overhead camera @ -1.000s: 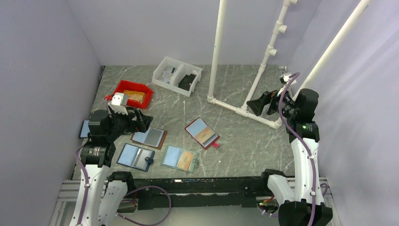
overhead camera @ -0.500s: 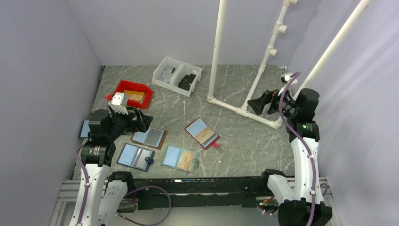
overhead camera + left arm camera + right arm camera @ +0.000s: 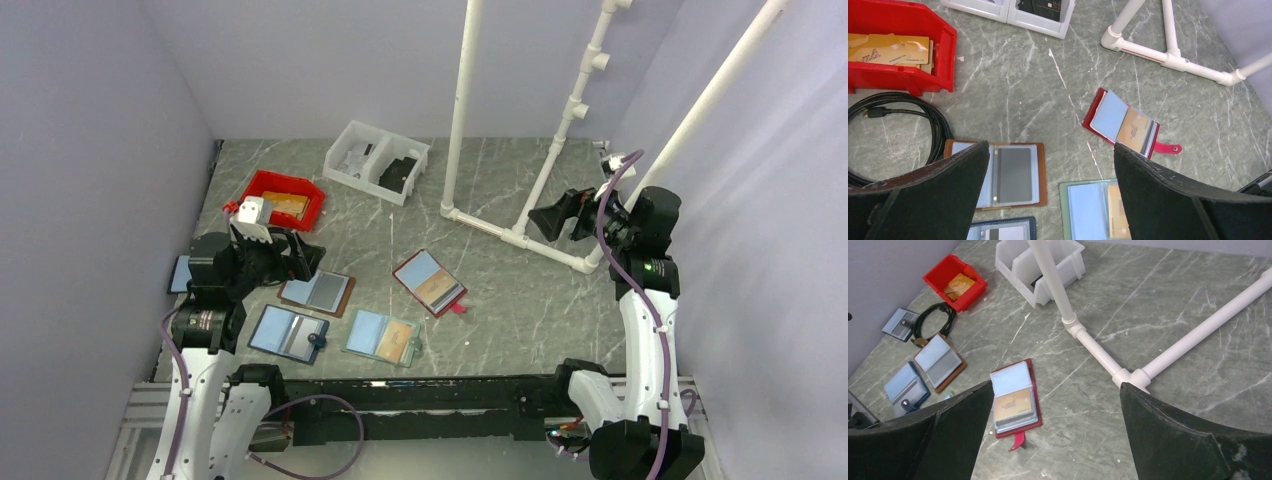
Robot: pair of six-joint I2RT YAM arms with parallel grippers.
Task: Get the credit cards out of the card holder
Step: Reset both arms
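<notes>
The red card holder (image 3: 430,282) lies open on the table's middle, its pink-red tab (image 3: 459,308) pointing to the near right. Inside it show a pale blue-grey page and a tan-orange credit card (image 3: 1014,403). It also shows in the left wrist view (image 3: 1124,123) and the right wrist view (image 3: 1015,399). My left gripper (image 3: 300,255) is open and empty, held above the brown holder, left of the red one. My right gripper (image 3: 548,217) is open and empty, raised high at the right by the white pipe frame, well apart from the red holder.
A brown holder (image 3: 317,292), a dark blue holder (image 3: 288,333) and a light teal holder (image 3: 382,337) lie near the front left. A red bin (image 3: 284,199) with orange cards, a white divided bin (image 3: 376,162), a black cable (image 3: 898,107) and a white pipe frame (image 3: 520,236) stand behind.
My right gripper has shifted a little to the right. The left arm and the holders have not moved.
</notes>
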